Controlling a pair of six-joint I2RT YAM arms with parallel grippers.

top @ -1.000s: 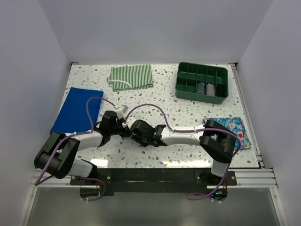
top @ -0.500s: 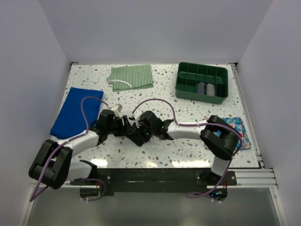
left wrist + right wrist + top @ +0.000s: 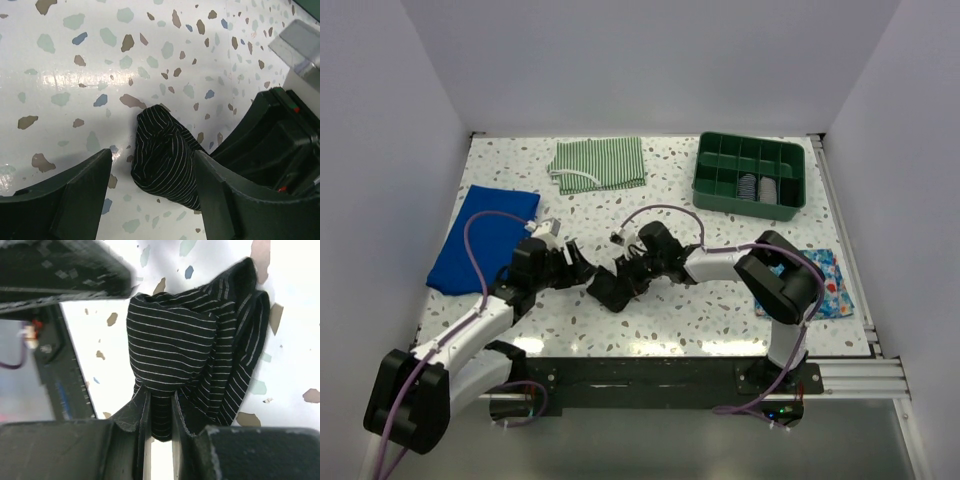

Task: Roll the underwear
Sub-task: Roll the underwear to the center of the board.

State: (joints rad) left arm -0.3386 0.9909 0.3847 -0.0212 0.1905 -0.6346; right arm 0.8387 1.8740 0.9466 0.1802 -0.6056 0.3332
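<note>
Now my left fingers (image 3: 82,192) have opened and stand clear either side of the underwear (image 3: 165,160), a rolled black bundle on the table (image 3: 75,60), while my right fingers (image 3: 127,432) stay pinched on its fold, so the roll appears nearly complete.

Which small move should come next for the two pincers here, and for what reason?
Probably the right pincer should open and draw back. The underwear lies bunched into a compact roll on the table. The left pincer stands open and grips nothing, and only the right pincer pinches one end of the fabric, though the roll is still being worked on.
</note>
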